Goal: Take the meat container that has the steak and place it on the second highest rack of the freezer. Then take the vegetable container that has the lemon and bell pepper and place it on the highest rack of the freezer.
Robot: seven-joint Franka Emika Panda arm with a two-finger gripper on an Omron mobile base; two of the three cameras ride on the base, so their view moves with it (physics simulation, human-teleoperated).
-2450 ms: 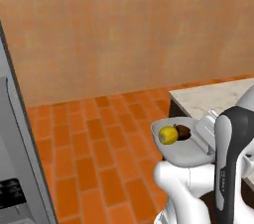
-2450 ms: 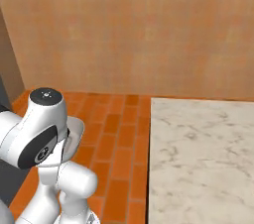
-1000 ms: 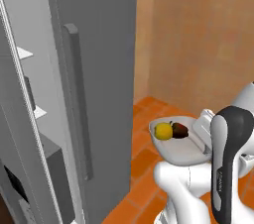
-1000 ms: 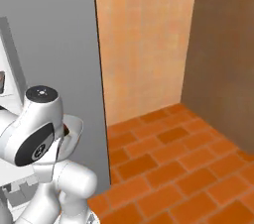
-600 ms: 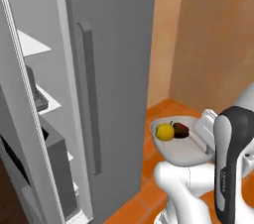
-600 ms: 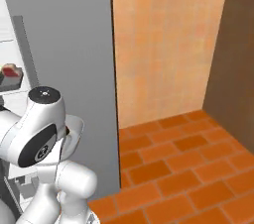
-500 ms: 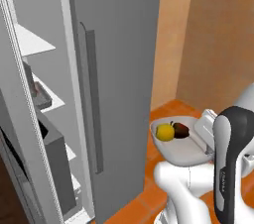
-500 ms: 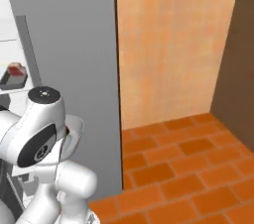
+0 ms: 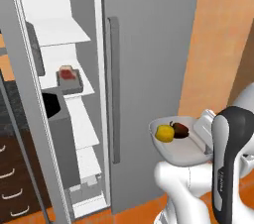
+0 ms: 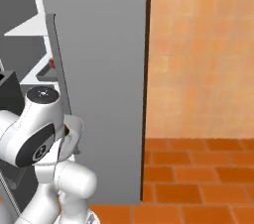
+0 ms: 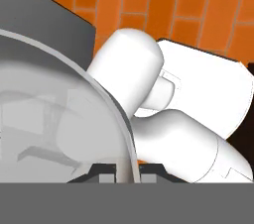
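The tool itself was hard to make out: in the left base view it lay behind the white arm at the far side of the vegetable container [image 9: 181, 146], and in the hand view the container's curved rim [image 11: 111, 119] ran right down between the dark finger tips [image 11: 87, 172], which stood narrow, pinched on that rim. The hand view was blurred through the bowl's wall, with the white arm and orange floor tiles [image 11: 163, 0] sharp beyond.

The left base view showed what the other views did not: the lemon [image 9: 164, 133] and the bell pepper [image 9: 180, 129] lay touching side by side inside the bowl, lemon to the left, the bowl held level in the air in front of the closed grey door of the freezer [image 9: 149, 44], right of its long vertical handle [image 9: 113, 89]. In the open white compartment to the left, the meat container [image 9: 69, 80] sat on a rack below the topmost visible one, its long axis running back into the compartment, the steak [image 9: 67, 74] lying flat in it. The top of the compartment was cut off by the frame edge.

In the right base view the bowl was almost wholly hidden behind the arm, only a sliver of rim [image 10: 77, 131] showing, and the tray appeared as a grey edge [image 10: 45, 73] partly masked by the handle.
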